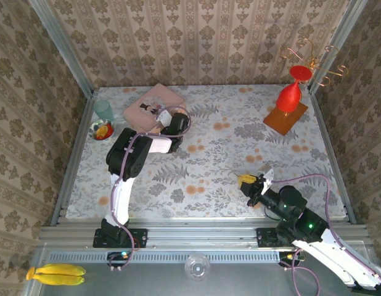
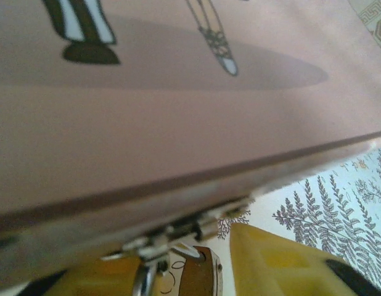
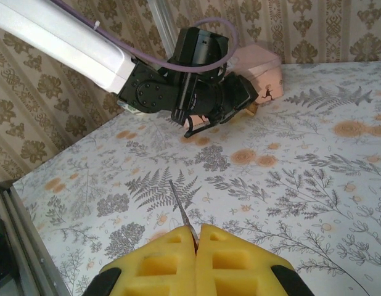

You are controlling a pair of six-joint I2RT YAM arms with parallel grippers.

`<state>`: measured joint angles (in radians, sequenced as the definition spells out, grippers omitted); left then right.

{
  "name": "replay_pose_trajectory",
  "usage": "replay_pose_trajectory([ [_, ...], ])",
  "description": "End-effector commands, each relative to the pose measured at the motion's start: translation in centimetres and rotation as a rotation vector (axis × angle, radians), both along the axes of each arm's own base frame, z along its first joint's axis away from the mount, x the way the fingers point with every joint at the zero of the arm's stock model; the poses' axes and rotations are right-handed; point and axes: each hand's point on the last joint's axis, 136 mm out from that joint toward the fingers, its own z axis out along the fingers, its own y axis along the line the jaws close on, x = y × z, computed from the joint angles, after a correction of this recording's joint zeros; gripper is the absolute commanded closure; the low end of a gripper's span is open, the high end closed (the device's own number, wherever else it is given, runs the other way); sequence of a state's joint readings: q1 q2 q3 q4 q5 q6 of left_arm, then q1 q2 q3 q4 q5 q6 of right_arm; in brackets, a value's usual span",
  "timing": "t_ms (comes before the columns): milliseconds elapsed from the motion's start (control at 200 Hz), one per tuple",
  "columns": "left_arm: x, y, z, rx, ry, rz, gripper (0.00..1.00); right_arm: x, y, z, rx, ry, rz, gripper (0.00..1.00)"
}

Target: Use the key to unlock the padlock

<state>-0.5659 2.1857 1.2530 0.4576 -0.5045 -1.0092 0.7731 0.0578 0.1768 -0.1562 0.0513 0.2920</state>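
Note:
The padlock [image 2: 198, 274], a small white and brown body with a silvery shackle [image 2: 140, 280], hangs from the metal hasp [image 2: 178, 236] on the front of the pink box [image 2: 178, 135]. My left gripper [image 2: 178, 265] is open. Its yellow fingers [image 2: 283, 265] stand close on either side of the padlock, and a thin strip of table shows between the lock and the right finger. In the top view the left gripper [image 1: 167, 119] is at the near right corner of the pink box [image 1: 147, 105]. My right gripper [image 3: 196, 237] is shut on the key [image 3: 181, 209], blade pointing forward, well above the table at the near right [image 1: 247, 181].
A teal cup [image 1: 103, 110] and a small bowl of fruit [image 1: 103, 131] stand left of the box. At the back right a red vase [image 1: 289, 97] sits on an orange board [image 1: 283, 120] beside a wire stand [image 1: 314, 61]. Metal rails edge the table.

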Motion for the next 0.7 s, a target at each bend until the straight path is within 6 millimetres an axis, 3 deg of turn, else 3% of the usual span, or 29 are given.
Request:
replay_pose_trajectory([
  [0,1.3,-0.2,0.6,-0.003,-0.006,-0.02,0.75,0.1,-0.2,0.6,0.031,-0.017,-0.011,1.0],
  [170,1.4,0.0,0.0,0.0,0.031,-0.038,0.84,0.1,-0.1,0.4,0.031,-0.014,-0.011,1.0],
  [435,1.2,-0.6,0.7,0.014,0.022,-0.087,0.94,0.2,-0.2,0.3,0.027,-0.013,-0.015,1.0],
  [695,-1.3,-2.5,1.4,0.102,0.07,-0.253,1.0,0.7,-0.9,-0.2,0.014,0.0,-0.064,1.0],
])
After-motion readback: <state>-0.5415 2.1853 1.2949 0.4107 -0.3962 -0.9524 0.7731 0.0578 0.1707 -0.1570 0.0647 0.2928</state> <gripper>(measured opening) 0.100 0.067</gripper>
